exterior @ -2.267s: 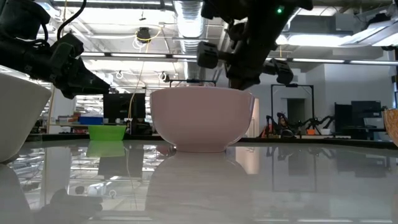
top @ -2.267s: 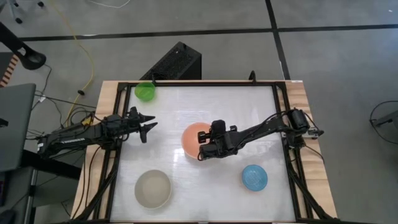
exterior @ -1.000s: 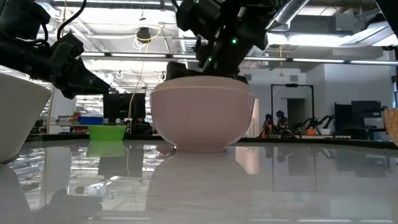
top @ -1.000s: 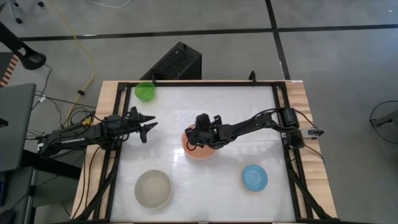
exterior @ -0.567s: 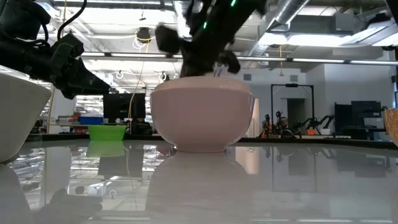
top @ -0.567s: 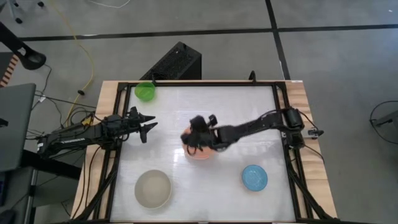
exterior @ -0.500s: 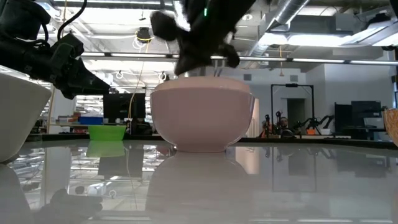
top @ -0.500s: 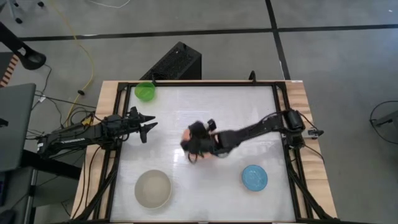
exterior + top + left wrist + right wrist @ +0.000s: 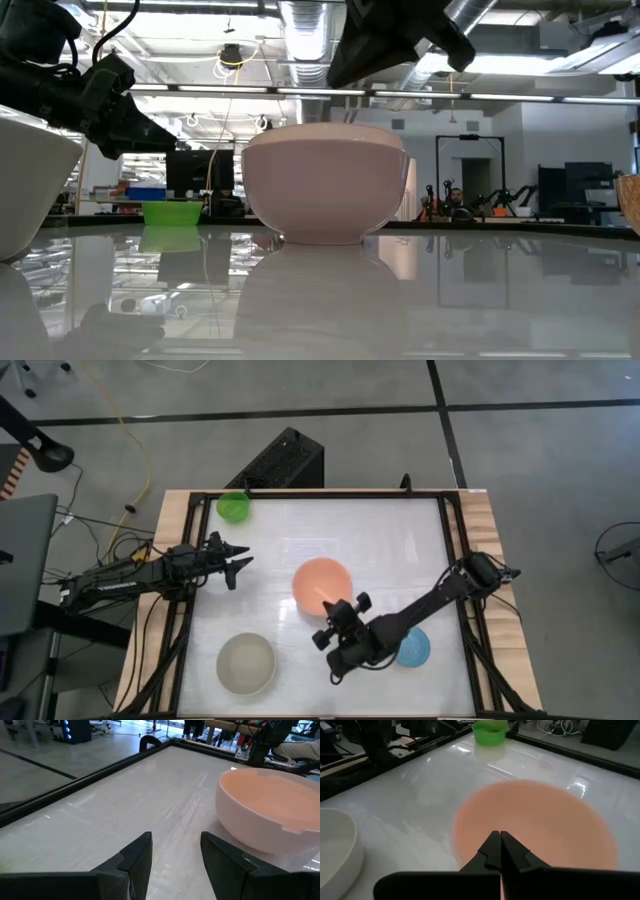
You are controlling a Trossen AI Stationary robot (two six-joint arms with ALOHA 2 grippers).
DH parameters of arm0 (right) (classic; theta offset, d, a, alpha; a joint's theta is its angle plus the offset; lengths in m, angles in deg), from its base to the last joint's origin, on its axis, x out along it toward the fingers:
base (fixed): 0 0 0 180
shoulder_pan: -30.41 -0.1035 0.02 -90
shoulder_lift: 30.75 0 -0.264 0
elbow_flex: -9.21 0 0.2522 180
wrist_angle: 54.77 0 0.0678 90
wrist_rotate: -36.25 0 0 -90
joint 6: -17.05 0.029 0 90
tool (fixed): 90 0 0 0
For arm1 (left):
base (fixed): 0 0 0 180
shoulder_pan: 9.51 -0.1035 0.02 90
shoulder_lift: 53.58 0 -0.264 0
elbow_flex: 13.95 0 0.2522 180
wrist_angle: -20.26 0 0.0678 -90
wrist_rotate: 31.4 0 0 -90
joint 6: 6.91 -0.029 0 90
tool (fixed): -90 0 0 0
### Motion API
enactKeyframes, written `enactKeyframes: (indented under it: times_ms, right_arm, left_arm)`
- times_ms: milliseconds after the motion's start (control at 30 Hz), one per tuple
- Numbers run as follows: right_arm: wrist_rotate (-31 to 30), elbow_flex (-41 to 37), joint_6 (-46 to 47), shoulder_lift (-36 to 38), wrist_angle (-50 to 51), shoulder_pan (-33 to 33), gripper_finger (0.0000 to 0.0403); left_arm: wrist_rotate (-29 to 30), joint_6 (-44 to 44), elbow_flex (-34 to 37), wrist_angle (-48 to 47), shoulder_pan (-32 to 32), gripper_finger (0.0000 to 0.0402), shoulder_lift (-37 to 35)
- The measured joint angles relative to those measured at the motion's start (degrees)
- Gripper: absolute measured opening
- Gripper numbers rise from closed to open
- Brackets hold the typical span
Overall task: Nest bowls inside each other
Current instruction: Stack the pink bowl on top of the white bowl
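Observation:
The pink-salmon bowl (image 9: 321, 586) stands upright on its base at mid-table, also seen in the low view (image 9: 325, 185). A grey-beige bowl (image 9: 246, 664) sits near left, a bright green bowl (image 9: 233, 507) far left, and a light blue bowl (image 9: 414, 648) near right, partly under my right arm. My right gripper (image 9: 333, 618) hovers shut just to the near side of the pink bowl (image 9: 530, 825), pointing at it with nothing held (image 9: 497, 836). My left gripper (image 9: 238, 563) waits open at the table's left side (image 9: 175, 852).
A black frame rail (image 9: 300, 493) runs around the white tabletop. Bare table lies between the pink bowl and the green bowl (image 9: 490, 732). A dark box (image 9: 285, 460) stands on the floor beyond the far edge.
My right gripper has swung from above the pink bowl toward the table's near edge and risen a little, rolling somewhat, and has stayed shut. The pink bowl has kept its place.

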Motion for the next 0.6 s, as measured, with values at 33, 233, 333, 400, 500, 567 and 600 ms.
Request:
enactKeyframes:
  times_ms: [33, 233, 333, 400, 500, 567, 600]
  right_arm:
    - [0.3, 0.0, 0.1, 0.0, 0.0, -0.2, 0.0010]
    - [0.3, 0.0, 2.0, -2.7, -0.2, -0.1, 0.0010]
    - [0.7, 0.0, 2.9, -3.9, -0.3, 0.1, 0.0010]
    - [0.7, 0.0, 3.6, -4.7, -0.5, 0.3, 0.0010]
    - [0.7, -0.1, 4.1, -5.0, -0.6, 0.2, 0.0010]
    - [0.7, 0.0, 4.1, -4.8, -0.9, 0.2, 0.0010]
    - [0.7, 0.0, 4.1, -4.8, -0.8, 0.2, 0.0010]
  left_arm:
    - [0.0, 0.0, 0.0, 0.0, 0.0, 0.0158, 0.0]
    - [0.0, 0.0, 0.0, 0.0, 0.0, 0.0158, 0.0]
    - [0.0, 0.0, 0.0, 0.0, 0.0, 0.0158, 0.0]
    - [0.0, 0.0, 0.0, 0.0, 0.0, 0.0158, 0.0]
    - [0.0, 0.0, 0.0, 0.0, 0.0, 0.0158, 0.0]
    - [0.0, 0.0, 0.0, 0.0, 0.0, 0.0158, 0.0]
    - [0.1, 0.0, 0.0, 0.0, 0.0, 0.0158, 0.0]
